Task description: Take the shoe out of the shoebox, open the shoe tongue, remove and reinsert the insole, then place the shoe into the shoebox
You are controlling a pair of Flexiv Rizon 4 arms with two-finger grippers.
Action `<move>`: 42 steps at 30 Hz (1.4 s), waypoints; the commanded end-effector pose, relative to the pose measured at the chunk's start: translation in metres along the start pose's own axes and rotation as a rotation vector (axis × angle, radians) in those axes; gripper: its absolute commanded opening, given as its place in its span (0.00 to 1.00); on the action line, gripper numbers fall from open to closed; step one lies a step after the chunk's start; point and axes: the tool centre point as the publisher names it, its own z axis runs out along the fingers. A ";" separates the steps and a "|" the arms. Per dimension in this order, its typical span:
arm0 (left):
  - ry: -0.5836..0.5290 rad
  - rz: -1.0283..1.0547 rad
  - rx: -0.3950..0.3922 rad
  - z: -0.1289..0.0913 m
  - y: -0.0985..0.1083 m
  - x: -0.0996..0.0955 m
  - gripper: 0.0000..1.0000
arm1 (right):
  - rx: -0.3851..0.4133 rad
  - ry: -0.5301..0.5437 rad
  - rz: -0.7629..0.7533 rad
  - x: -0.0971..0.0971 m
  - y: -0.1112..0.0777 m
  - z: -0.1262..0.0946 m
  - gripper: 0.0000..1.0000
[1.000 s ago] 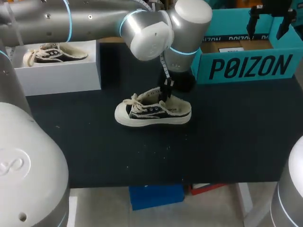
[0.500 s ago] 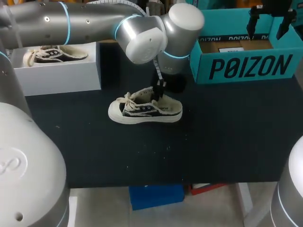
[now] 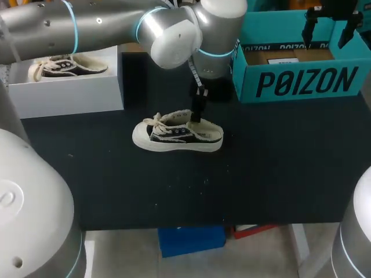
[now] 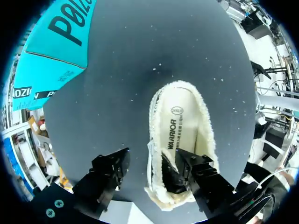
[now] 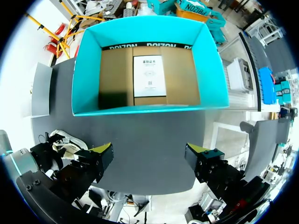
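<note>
The black table (image 3: 278,168) carries everything. My left arm (image 3: 87,26) comes in across it, and its gripper (image 3: 197,111) hangs straight down over the opening of the shoe (image 3: 177,134).

The teal shoebox (image 3: 301,84) stands open beside that gripper, apart from the shoe. In the right wrist view the same box (image 5: 88,70) lies directly ahead of the right gripper (image 5: 148,156), showing its brown floor with a white sheet on it.

A white box (image 3: 75,90) sits on the far side of the left gripper from the shoebox, well apart, with a second shoe (image 3: 66,65) inside it.

The task's shoe stands upright on its sole on the table, outside both boxes. In the left wrist view the shoe (image 4: 205,126) stretches away ahead of the left gripper (image 4: 147,158), toe nearest, heel farthest. The left gripper's fingers are spread. One dips into the opening against the fleecy lining, and the other stands outside the shoe, clear of its side wall, so nothing is clamped.

The right gripper's fingers are wide apart and hold nothing.

The pale insole (image 4: 180,128) lies flat inside the shoe, just ahead of the finger in the opening.
</note>
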 end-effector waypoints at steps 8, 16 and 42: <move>-0.079 -0.001 0.304 -0.064 0.077 0.032 1.00 | 0.001 0.000 0.000 0.000 0.000 0.000 1.00; -0.091 -0.051 0.476 -0.071 0.118 0.050 1.00 | 0.001 0.000 0.000 0.000 0.000 0.000 1.00; -0.101 -0.022 0.582 -0.065 0.157 0.059 1.00 | -0.007 -0.041 -0.093 0.011 0.000 -0.003 1.00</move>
